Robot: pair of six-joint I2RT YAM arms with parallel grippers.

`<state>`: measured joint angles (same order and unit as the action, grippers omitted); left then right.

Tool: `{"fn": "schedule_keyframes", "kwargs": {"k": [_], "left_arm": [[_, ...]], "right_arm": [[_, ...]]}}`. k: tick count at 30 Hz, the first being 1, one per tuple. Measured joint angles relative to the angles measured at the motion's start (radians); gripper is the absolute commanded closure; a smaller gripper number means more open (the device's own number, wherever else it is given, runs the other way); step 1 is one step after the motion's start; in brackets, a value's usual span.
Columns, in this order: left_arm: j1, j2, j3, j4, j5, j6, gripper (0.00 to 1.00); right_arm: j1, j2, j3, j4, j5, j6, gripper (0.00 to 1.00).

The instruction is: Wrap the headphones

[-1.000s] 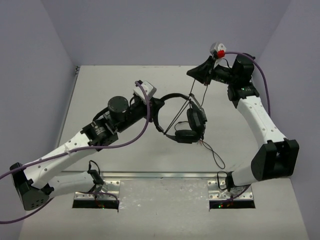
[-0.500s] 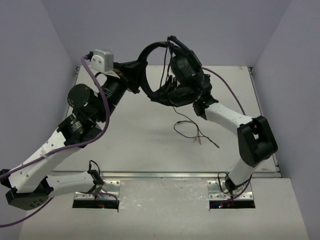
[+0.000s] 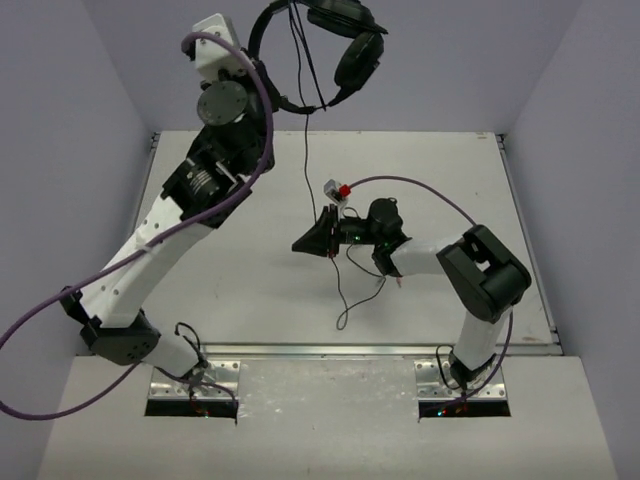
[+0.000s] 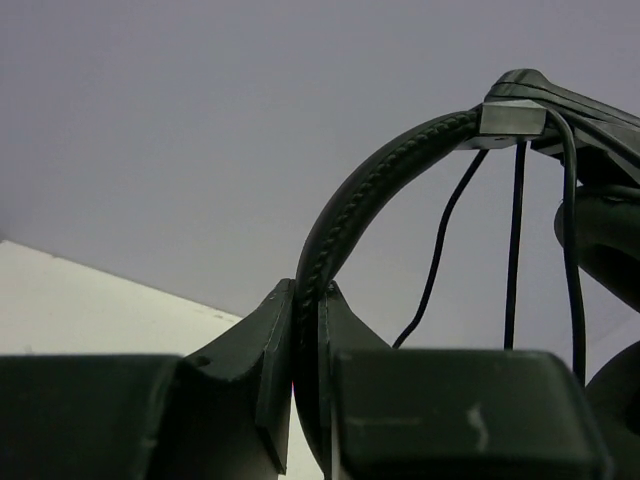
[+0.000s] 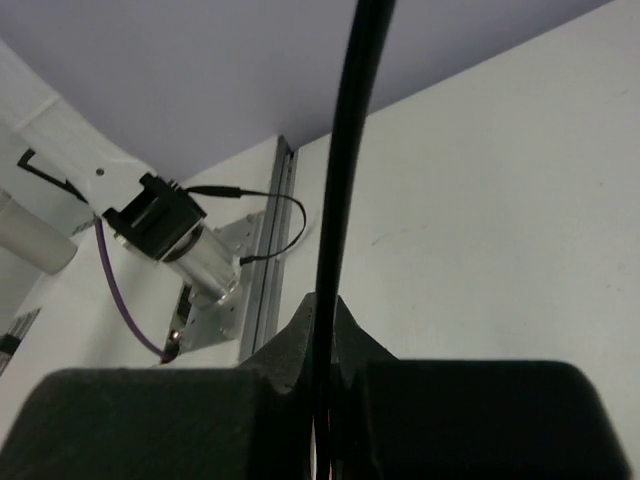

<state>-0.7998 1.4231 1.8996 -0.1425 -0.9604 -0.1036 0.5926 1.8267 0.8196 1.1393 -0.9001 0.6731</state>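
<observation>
1. The left arm (image 3: 150, 235) reaches high above the far left part of the table (image 3: 480, 180), with its wrist up in front of the far wall.
2. The left jaws are closed tight on the headband (image 4: 380, 175) of the headphones (image 3: 358, 58). In the left wrist view the band's stitched edge is pinched between the two fingers and arches up and to the right from there.
3. The headphones hang in the air from that grip, well above the table, with nothing under them. The two earcups (image 3: 345, 18) sit close together to the right of the wrist.
4. The thin black cable (image 3: 305, 165) drops straight down from the earcups. The left wrist view shows three strands of it hanging beside the headband.
5. The right arm (image 3: 485, 275) is folded low over the middle of the table, its wrist pointing left.
6. The right jaws are all but closed on the cable. In the right wrist view the cable (image 5: 345, 150) runs up out of the narrow slit between the fingers.
7. Below the right jaws the rest of the cable lies loose on the table, curling towards the near edge.
8. A thick purple cable (image 3: 265, 150) loops along the left arm, and another runs over the right arm.
</observation>
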Motion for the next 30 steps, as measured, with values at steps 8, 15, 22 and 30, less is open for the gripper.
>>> {"fn": "schedule_keyframes", "kwargs": {"k": [8, 15, 22, 30], "left_arm": [[0.231, 0.282, 0.278, -0.290, 0.023, -0.055, 1.00], [0.274, 0.300, 0.092, -0.176, -0.046, 0.011, 1.00], [0.364, 0.272, -0.298, -0.043, -0.023, 0.068, 1.00], [0.325, 0.151, -0.840, 0.137, 0.364, 0.077, 1.00]], "right_arm": [[0.074, -0.269, -0.233, -0.103, 0.120, -0.139, 0.99], [0.166, -0.566, -0.202, -0.480, 0.289, -0.390, 0.99], [0.175, -0.711, -0.007, -0.832, 0.487, -0.621, 0.99], [0.153, -0.703, 0.196, -1.147, 0.726, -0.929, 0.99]]}}
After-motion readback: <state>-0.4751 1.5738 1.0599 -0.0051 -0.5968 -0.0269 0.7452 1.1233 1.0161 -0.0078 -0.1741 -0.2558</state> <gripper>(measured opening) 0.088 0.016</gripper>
